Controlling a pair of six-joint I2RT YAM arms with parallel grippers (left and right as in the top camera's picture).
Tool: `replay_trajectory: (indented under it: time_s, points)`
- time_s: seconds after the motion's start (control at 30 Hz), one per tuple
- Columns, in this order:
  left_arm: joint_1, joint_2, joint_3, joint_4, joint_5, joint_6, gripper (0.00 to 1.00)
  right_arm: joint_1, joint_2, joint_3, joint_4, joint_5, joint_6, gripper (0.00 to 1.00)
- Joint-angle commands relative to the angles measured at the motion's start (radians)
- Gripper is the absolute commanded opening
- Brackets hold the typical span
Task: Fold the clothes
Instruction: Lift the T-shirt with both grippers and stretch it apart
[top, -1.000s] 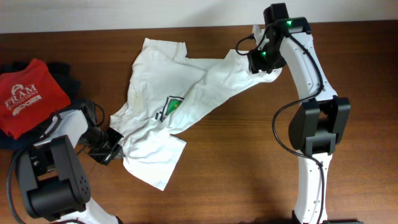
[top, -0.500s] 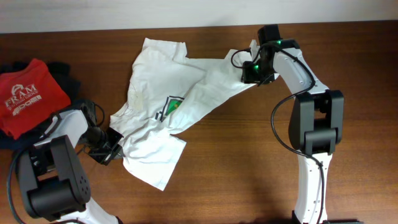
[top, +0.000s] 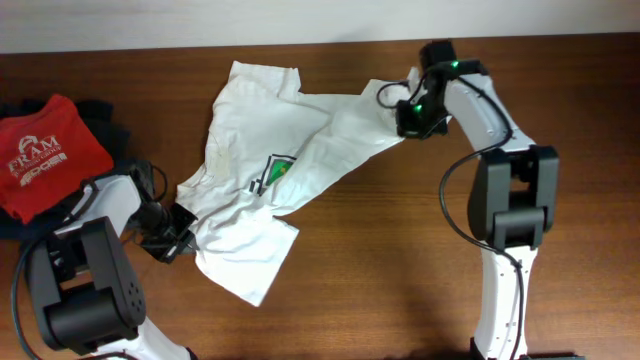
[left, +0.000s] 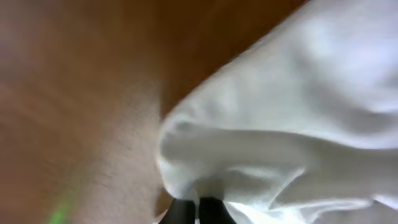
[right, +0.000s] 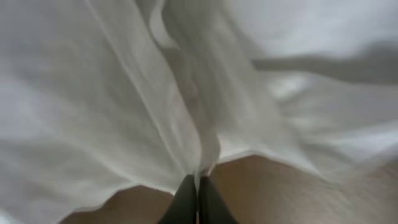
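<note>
White T-shirt (top: 270, 170) folds meet the tips of the left tool (left: 197, 204) and right tool (right: 198, 182), each pinching its cloth.

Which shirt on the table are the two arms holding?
The white T-shirt with the green chest graphic, spread across the middle; the red lettered shirt lies untouched at the left edge.

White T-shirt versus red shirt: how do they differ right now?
The white T-shirt lies spread and rumpled mid-table; the red shirt sits bunched at the left edge. The white T-shirt is pinched by the left gripper and right gripper; the red shirt is untouched. The white T-shirt bears a small green emblem, the red shirt white FRAM lettering. Both are printed shirts on the table.
</note>
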Motion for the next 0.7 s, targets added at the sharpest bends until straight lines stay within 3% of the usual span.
replay_trajectory:
  time_s: [0.0, 0.13, 0.3, 0.67]
  points:
    - [0.007, -0.026, 0.137, 0.013, -0.043, 0.122, 0.00, -0.069, -0.147, 0.147, -0.095, 0.013, 0.004, 0.04]
    - [0.007, -0.062, 0.296, 0.008, -0.043, 0.216, 0.00, -0.116, -0.198, 0.285, -0.307, 0.180, 0.004, 0.04]
    - [0.007, -0.088, 0.468, -0.031, -0.041, 0.318, 0.00, -0.176, -0.253, 0.389, -0.462, 0.222, 0.003, 0.04]
    - [0.007, -0.151, 0.955, -0.281, 0.029, 0.438, 0.00, -0.259, -0.517, 0.407, -0.554, 0.222, -0.027, 0.04]
